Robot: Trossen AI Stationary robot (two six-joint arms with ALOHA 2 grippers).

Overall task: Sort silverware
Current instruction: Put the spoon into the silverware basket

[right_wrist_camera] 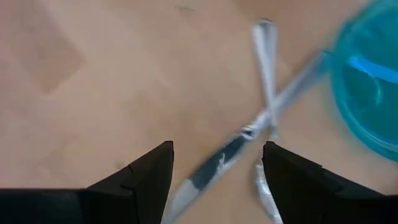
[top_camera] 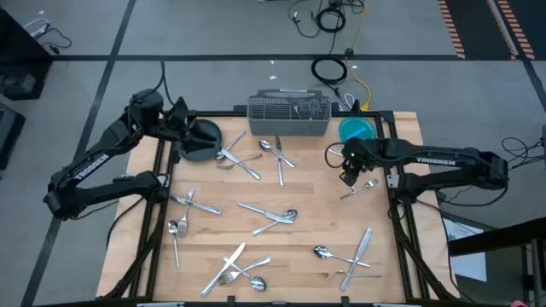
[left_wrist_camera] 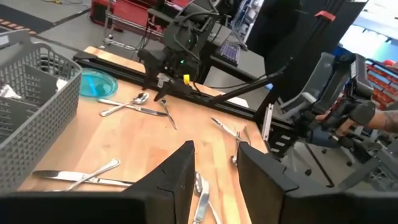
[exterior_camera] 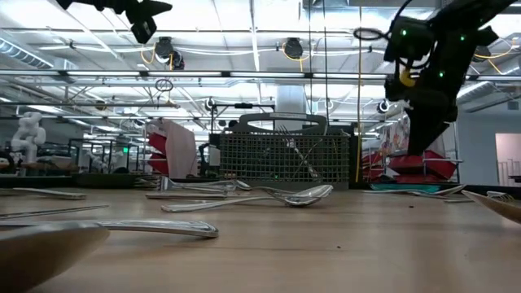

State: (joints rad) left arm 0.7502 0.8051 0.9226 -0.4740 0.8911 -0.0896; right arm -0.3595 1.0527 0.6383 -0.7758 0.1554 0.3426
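Note:
Silverware point(top_camera: 271, 213) lies scattered flat on the wooden table: forks, spoons and knives. My right gripper point(top_camera: 348, 175) is open and points steeply down near the right edge. It hangs over two crossed pieces point(right_wrist_camera: 266, 118), also visible from above point(top_camera: 363, 186). Its fingers point(right_wrist_camera: 152, 171) stand on either side of them without touching. My left gripper point(top_camera: 191, 134) is open above the dark round plate point(top_camera: 205, 147) at the far left and points almost level across the table. Between its fingers point(left_wrist_camera: 183, 165) a spoon point(left_wrist_camera: 199, 186) shows, lying on the table below.
A grey mesh caddy point(top_camera: 288, 115) stands at the middle of the far edge with a few pieces in it. A blue bowl point(top_camera: 357, 130) sits to its right, close to my right gripper. Beyond the right edge a person's hand point(left_wrist_camera: 364, 115) rests on a device.

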